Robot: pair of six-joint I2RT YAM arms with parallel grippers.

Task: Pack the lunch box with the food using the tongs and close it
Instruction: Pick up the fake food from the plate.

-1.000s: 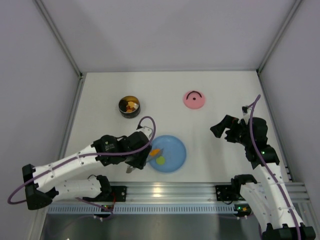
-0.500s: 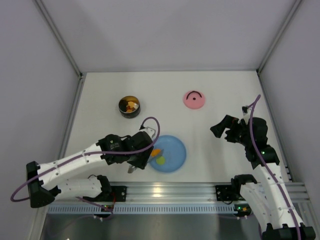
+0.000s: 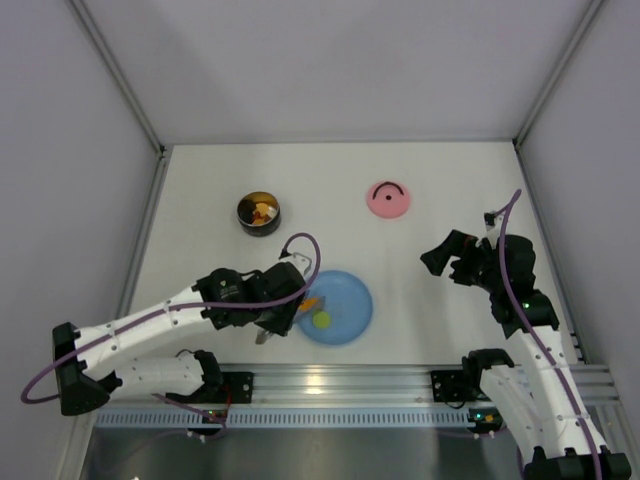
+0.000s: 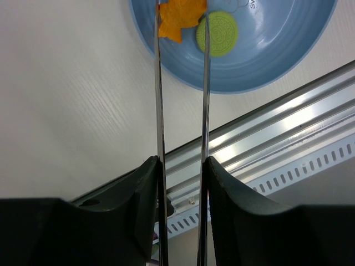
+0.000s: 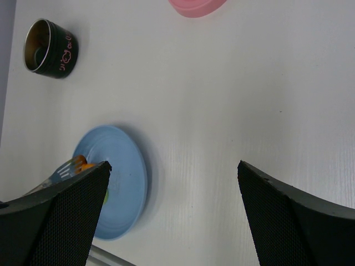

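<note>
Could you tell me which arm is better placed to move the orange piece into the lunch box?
Left. The left gripper holds the tongs, whose tips straddle the orange piece on the blue plate, with the lunch box nearby. The right gripper stands open and empty, far off.

Top cam's fixed high up at the near side, looking down on the whole surface. Left wrist cam is super close, peering along the tongs at the blue plate. Right wrist cam hangs further back n catches plate, lunch box + pink lid, same as top view.
</note>
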